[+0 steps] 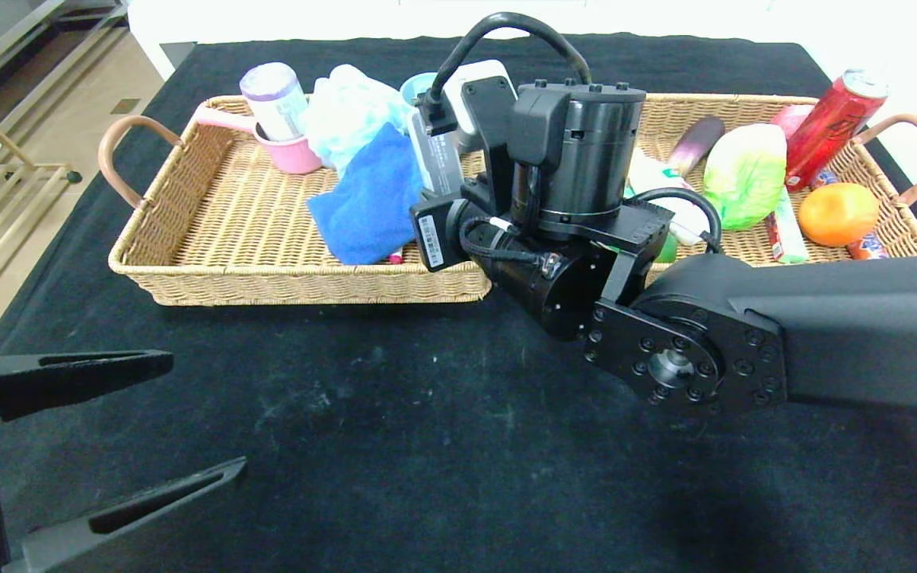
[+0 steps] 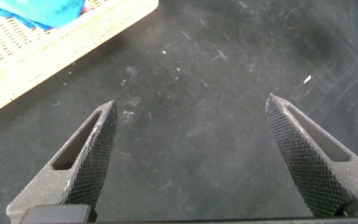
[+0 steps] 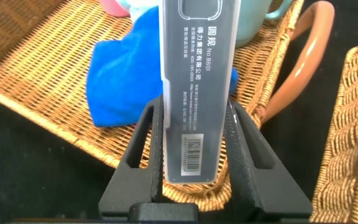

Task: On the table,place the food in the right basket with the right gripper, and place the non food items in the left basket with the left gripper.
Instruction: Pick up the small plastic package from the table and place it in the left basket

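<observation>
- Nearest, the left gripper (image 1: 188, 422) is held spread wide and empty over the table (image 1: 427, 446);
- the left basket (image 1: 212, 239) is overhung by the right gripper (image 3: 194, 165);
- the clear plastic case (image 3: 197, 93) is clamped there upright; toppling outside may be caused by early release.

The black two-fingered left hand (image 2: 188, 165) gapes wide over the black cloth-draped worktop (image 2: 229, 81); a tan wicker basket (image 2: 36, 50) sits upper left.

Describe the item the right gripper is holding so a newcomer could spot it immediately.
At the left basket, above its near rim, the right gripper is shut on a long clear plastic case. Unlike the soft blue towel beside it, it is rigid, see-through and carries a barcode label.
</observation>
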Controlling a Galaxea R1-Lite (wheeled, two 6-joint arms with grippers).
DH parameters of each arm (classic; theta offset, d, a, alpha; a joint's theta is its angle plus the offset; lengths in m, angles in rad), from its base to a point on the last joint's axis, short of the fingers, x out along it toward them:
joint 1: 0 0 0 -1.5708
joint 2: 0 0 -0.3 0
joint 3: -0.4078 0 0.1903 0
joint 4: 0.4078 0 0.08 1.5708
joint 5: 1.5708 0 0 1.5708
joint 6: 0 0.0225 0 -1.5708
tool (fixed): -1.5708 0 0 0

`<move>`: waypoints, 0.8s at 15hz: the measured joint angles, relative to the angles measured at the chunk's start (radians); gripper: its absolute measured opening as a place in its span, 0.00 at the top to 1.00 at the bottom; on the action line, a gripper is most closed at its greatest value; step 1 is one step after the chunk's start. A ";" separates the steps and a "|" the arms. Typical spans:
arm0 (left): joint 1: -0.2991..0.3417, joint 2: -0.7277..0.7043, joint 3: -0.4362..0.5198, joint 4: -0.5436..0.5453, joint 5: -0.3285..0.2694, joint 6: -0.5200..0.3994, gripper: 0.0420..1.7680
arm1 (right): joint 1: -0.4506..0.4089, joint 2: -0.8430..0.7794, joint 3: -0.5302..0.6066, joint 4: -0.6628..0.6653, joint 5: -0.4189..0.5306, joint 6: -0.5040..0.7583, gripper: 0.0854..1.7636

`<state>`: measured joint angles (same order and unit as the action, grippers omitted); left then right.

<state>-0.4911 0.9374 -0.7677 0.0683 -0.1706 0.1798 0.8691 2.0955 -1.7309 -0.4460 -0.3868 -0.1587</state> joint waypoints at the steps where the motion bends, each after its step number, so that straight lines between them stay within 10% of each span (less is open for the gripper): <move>1: 0.000 0.000 0.000 0.000 0.000 0.000 0.03 | 0.000 0.001 -0.001 -0.003 0.000 -0.001 0.59; 12: 0.000 0.000 -0.001 -0.004 0.002 -0.001 0.03 | 0.006 -0.026 0.019 0.007 -0.002 -0.016 0.17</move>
<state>-0.4906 0.9374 -0.7683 0.0638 -0.1683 0.1783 0.8749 2.0691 -1.7117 -0.4387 -0.3887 -0.1749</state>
